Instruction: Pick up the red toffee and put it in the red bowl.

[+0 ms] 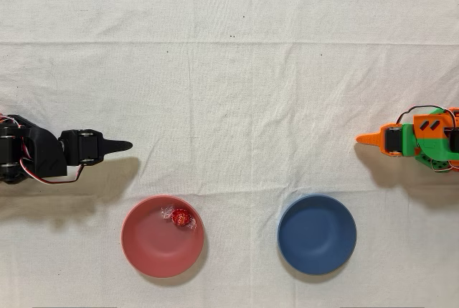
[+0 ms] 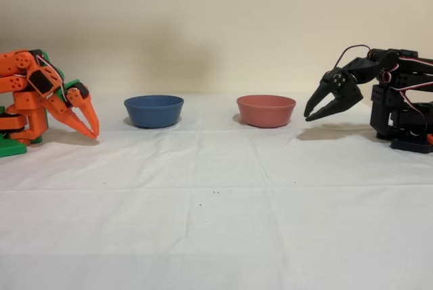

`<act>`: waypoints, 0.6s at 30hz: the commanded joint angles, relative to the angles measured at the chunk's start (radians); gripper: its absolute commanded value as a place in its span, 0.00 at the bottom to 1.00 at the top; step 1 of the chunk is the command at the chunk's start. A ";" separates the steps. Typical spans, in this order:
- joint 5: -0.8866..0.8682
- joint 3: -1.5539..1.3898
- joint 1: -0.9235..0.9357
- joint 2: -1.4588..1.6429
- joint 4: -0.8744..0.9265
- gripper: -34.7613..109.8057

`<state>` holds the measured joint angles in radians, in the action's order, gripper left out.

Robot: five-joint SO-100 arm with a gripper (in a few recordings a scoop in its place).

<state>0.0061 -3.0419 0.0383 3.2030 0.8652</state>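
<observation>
The small round red toffee in shiny foil (image 1: 181,216), with its clear twisted wrapper tail, lies inside the round salmon-red plastic bowl (image 1: 147,247), up toward the one o'clock part of the bowl's floor in the overhead view, close under the rim. My black two-finger pincer (image 2: 316,111) hangs above the white cloth-covered counter (image 1: 237,92), apart from the bowl; in the overhead view it sits at about ten o'clock from the bowl, its tip pointing toward three o'clock. In the fixed view its two fingers are shut with nothing between them, so it is closed and empty, tilted down toward the cloth just beside the bowl's near wall. Judging by how things lie, the placing step is done: the candy is in the right container and I carry nothing. What is left, as I read it, is only to settle my arm in a rest pose clear of the bowl. That calls for little: keep the fingers away from the rim so I do not nudge the light plastic bowl and tip the sweet out, and fold back toward my base at nine o'clock in the overhead view. The round dark blue plastic bowl (image 1: 317,234) stands well apart at three o'clock from the red one, holding nothing I can see, and the orange arm (image 1: 416,138) stands idle beyond it.
</observation>
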 commanded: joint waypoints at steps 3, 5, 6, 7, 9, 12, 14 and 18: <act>0.006 -0.020 0.009 0.012 0.011 0.25; 0.009 -0.021 0.009 0.012 0.012 0.25; 0.012 -0.021 0.009 0.014 0.012 0.25; 0.015 -0.021 0.009 0.014 0.014 0.25; 0.015 -0.021 0.009 0.014 0.014 0.25; 0.015 -0.021 0.009 0.014 0.014 0.25; 0.015 -0.021 0.009 0.014 0.014 0.25; 0.015 -0.021 0.009 0.014 0.014 0.25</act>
<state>0.0123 -3.0419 0.0383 3.2030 0.8713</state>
